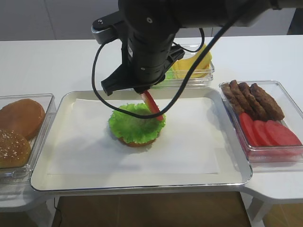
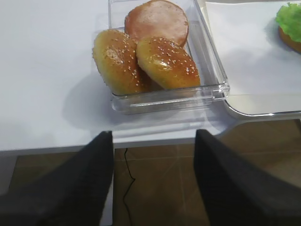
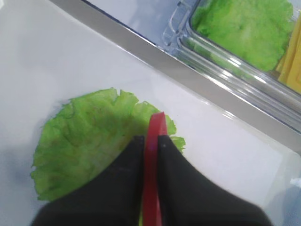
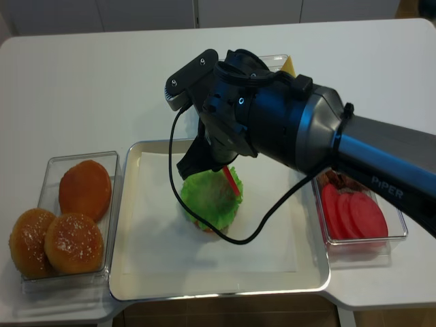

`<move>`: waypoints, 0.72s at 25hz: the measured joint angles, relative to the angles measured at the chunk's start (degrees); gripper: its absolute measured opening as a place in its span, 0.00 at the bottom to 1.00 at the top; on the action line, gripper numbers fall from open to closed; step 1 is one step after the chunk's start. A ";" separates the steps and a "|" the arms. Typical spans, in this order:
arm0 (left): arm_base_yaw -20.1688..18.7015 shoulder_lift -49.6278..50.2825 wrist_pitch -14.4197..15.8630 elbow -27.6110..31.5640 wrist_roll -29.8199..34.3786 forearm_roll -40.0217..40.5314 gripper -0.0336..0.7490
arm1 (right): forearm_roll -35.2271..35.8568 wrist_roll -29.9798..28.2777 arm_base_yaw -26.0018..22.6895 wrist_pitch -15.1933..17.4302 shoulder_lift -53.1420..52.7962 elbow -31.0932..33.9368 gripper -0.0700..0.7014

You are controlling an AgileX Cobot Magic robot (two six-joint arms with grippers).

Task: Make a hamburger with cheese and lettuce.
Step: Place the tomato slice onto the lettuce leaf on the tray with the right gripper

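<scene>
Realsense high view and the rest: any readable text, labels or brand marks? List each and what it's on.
"PIPER" on the dark forearm of the right arm, realsense high view.
No other text reads in any view: none shows on the tray, the clear containers or the buns.

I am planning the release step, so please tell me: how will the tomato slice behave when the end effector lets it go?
The tomato slice probably is stiff: pinched edge-on by the right end effector, it stays straight. Being tilted over the lettuce, it may tip flat. It looks thin, likely light.
</scene>
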 joint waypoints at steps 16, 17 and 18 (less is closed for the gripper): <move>0.00 0.00 0.00 0.00 0.00 0.00 0.56 | 1.55 -1.07 0.00 -0.15 0.27 0.00 0.34; 0.00 0.00 0.00 0.00 0.00 0.00 0.56 | 1.91 -1.07 0.00 -0.15 0.27 0.00 0.34; 0.00 0.00 0.00 0.00 0.00 0.00 0.56 | 1.96 -1.07 0.00 -0.15 0.27 0.00 0.35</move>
